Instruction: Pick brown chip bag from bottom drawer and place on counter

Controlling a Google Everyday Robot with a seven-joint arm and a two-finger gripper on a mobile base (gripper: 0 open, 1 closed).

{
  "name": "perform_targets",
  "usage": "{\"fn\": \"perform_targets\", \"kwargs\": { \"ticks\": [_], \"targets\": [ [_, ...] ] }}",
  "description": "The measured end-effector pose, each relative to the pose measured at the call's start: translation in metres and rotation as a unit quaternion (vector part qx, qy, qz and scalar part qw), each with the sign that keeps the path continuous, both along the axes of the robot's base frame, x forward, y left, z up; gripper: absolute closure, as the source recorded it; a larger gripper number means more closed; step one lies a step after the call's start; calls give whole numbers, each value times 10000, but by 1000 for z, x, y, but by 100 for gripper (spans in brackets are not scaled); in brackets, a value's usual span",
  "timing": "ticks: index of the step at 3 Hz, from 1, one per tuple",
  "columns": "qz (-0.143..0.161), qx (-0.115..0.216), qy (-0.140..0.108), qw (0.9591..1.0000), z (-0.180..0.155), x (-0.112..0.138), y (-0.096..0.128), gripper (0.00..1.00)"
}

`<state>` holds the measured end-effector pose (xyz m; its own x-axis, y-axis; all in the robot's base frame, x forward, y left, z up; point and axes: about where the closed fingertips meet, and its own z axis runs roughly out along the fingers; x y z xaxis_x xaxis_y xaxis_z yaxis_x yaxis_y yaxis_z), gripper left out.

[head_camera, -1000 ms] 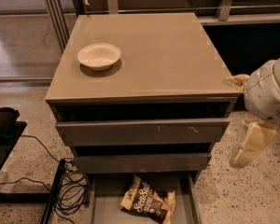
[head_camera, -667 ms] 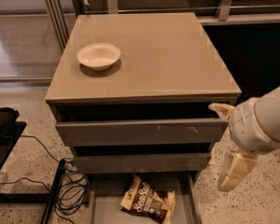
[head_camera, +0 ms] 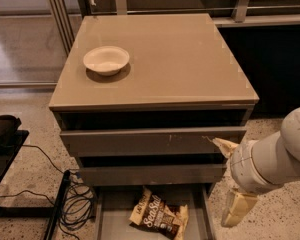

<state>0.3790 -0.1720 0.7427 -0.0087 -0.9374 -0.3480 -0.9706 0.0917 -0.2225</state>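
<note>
Claw [head_camera: 221, 181]: mine, empty, its two cream fingers spread apart. It hangs just off the right wall of the bottom drawer [head_camera: 115, 219], level with the shut fronts above it.
Brown chip bag [head_camera: 160, 215]: lies flat on the bottom drawer's floor, toward its right half, "Sea Salt" face up, slightly skewed, apart from the claw.
Bottom drawer: pulled out and open from above; its outer end runs out of view.
Worktop [head_camera: 180, 59]: cabinet top, well above the bottom drawer; the bag's destination, not yet used.
Bowl [head_camera: 106, 60]: white, on the worktop, above the bottom drawer's left side.
Upper drawers [head_camera: 150, 142]: two plain fronts, shut, stacked directly above the bottom drawer's inner end.
Cables [head_camera: 75, 204]: dark tangle on the floor, just left of the bottom drawer.
Change: since the earlier pictures my arm has swung left and down, from well right of the bottom drawer to just beside it. Bag and bowl have not shifted.
Meaning: I judge this the approach; the pick is not begun.
Next call: carry the claw over the bottom drawer's right wall and down onto the bag. The fronts overhead leave little room, and crinkly film may slip.
</note>
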Motion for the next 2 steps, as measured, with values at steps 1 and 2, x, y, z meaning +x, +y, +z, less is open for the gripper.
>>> {"fn": "perform_targets", "kwargs": {
  "ticks": [1,2],
  "targets": [
    [84,62,68,9999,-12,-6,5,0],
    [96,316,158,9993,-51,-9,10,0]
  ]
}}
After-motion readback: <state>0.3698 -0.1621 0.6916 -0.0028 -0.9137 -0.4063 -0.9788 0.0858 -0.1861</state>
